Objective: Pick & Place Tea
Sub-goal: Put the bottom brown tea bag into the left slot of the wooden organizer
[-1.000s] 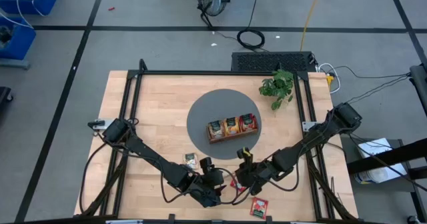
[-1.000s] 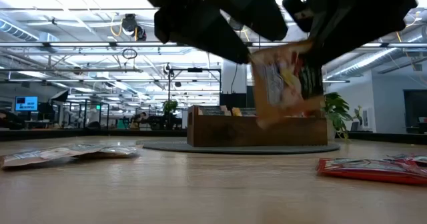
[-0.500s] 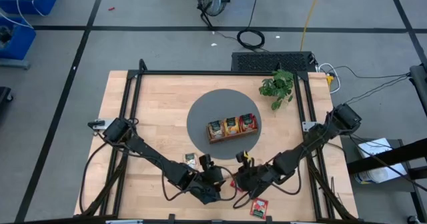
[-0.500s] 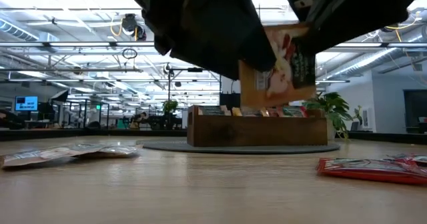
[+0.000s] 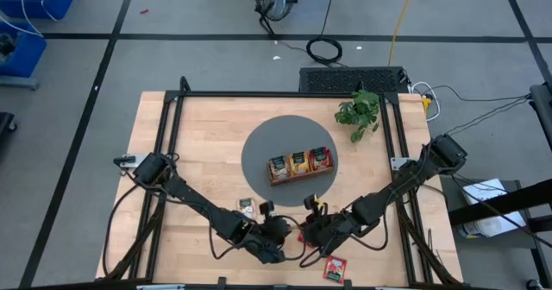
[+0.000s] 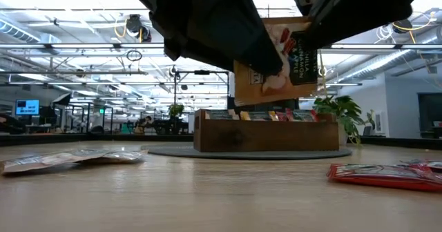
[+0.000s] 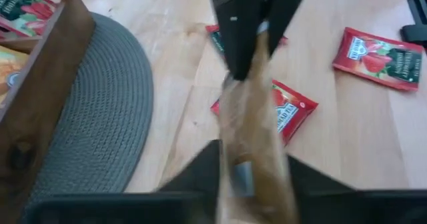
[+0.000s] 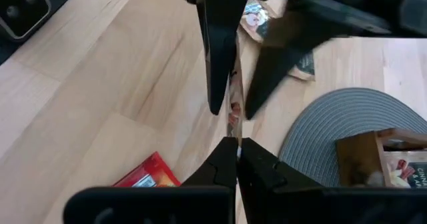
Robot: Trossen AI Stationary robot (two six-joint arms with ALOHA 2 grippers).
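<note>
Your left gripper point(image 7: 250, 161) is closing on the pale tan flat tea sachet point(image 6: 275, 61) that your right gripper point(image 8: 235, 144) pinches, so a mid-air handover looks under way.

held tan sachet point(image 7: 250, 141) badly blurred in left wrist view, print unreadable. upper edge lost behind dark arms in low view. red sachet point(image 6: 381, 175) at 3 o'clock cut by frame edge. labels on tray point(image 5: 298, 173) sachets too small to read.
</note>
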